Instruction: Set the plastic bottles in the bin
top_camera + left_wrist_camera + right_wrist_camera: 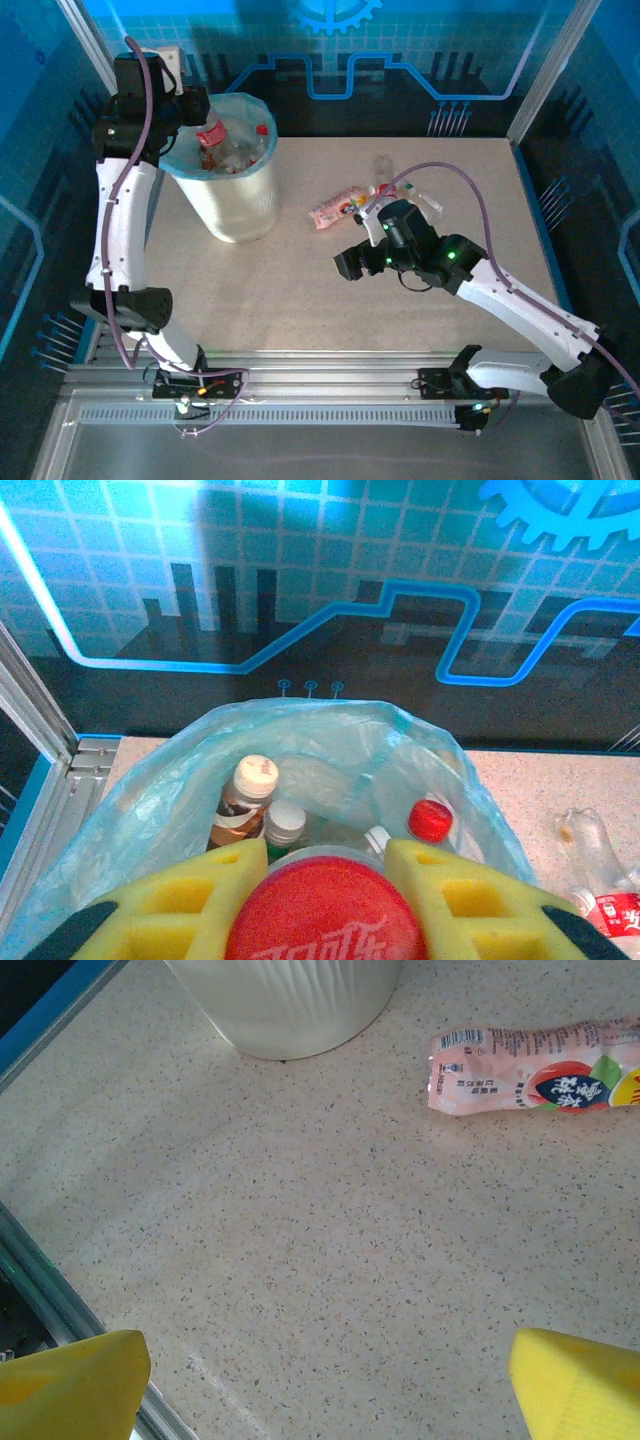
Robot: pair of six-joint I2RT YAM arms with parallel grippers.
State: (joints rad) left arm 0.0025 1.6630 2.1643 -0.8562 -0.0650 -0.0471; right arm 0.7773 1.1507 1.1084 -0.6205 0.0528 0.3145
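My left gripper (193, 108) (325, 870) hangs over the bin (238, 205), shut on a red-capped plastic bottle (320, 915) (211, 133) with a red label. Inside the blue liner (150, 800) stand more bottles: one with a beige cap (253, 777), one with a white cap (285, 820), one with a red cap (431, 820). A crushed pink-labelled bottle (335, 210) (530, 1075) lies on the table right of the bin. My right gripper (352, 265) (325, 1385) is well above bare table in front of that bottle, open, with nothing between its yellow fingers (70, 1385).
Beyond the pink bottle lie more bottles: a clear one (381, 166) (590, 840) and a red-labelled one (385, 190) (612, 912). The bin's white ribbed base (290, 1000) stands to the far left of my right gripper. Blue walls (400, 60) close the back and sides.
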